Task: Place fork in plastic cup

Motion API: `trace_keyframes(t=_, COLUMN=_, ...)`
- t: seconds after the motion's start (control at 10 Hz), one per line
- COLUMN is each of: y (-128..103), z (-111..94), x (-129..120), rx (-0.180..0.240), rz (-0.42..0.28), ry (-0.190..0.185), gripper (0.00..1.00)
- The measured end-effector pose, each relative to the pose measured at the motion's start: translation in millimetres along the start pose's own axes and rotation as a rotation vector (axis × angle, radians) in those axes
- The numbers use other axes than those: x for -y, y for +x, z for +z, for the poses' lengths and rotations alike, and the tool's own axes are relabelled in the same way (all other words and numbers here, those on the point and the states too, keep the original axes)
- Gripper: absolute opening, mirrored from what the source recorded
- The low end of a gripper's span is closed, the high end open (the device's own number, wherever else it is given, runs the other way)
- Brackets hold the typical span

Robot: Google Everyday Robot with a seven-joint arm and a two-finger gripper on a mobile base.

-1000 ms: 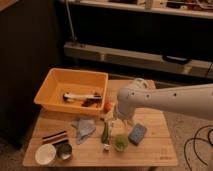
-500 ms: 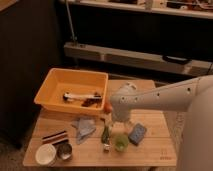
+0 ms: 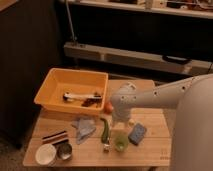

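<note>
Okay, end effector [image 3: 119,125] hangs at 12 o'clock of plastic cup [image 3: 120,143], grip state can't tell; fork [image 3: 106,145] lies on surface [image 3: 150,150] at cup's 9 o'clock. Risk: reaching may tip cup or snag green vegetable [image 3: 104,131].

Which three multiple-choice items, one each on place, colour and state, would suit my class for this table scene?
1. Relative to the translucent light-green plastic cup, the blue rectangular sponge lies: A left; B right; C inside.
2. The rectangular plastic bin is: A orange-yellow; B blue; C white.
3. The slim silvery fork is: A standing in the cup; B lying on the wooden table; C inside the bin.
Answers: B, the sponge sits at the cup's right; A, the bin's walls are orange-yellow; B, the fork lies flat by the green vegetable's near end, apart from the pincer, which hangs behind the cup.
</note>
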Motion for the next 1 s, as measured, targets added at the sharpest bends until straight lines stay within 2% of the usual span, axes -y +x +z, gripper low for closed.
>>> trace_keyframes(t=0.3, y=3, z=6, x=3, rx=-0.015, rz=0.002, ry=-0.004, gripper=0.53)
trace_keyframes(t=1.0, y=30, z=31, x=-3, rx=-0.064, rz=-0.033, ry=-0.007, gripper=0.53)
